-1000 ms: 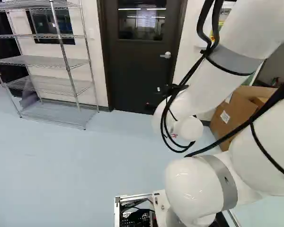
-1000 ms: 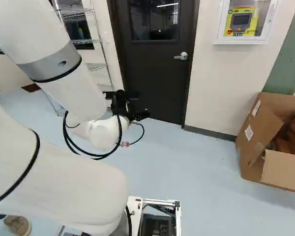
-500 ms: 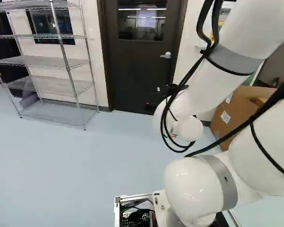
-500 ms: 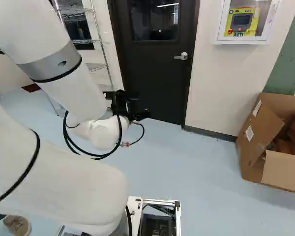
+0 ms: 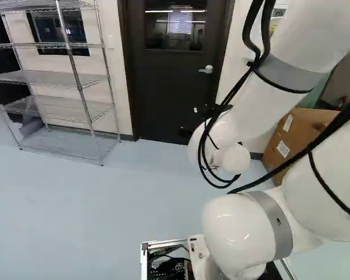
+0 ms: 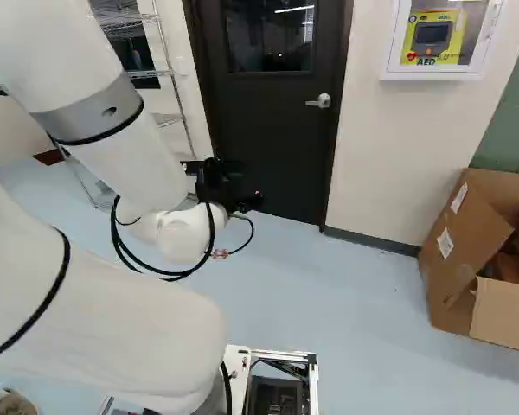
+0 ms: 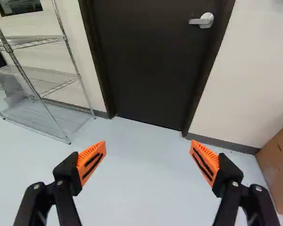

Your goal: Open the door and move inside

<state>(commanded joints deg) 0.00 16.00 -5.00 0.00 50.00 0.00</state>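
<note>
The wall (image 7: 259, 61) is framing a closed door (image 7: 151, 61); the end effector (image 7: 148, 148) is gaping, any crooked approach risking missing the handle (image 7: 203, 20).

Small forward move of the base (image 6: 313, 391), now nearer the door (image 6: 285, 130).

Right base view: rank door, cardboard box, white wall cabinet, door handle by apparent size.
1. Door
2. Cardboard box, cut off by the view's edge
3. White wall cabinet, cut off at the top
4. Door handle
</note>
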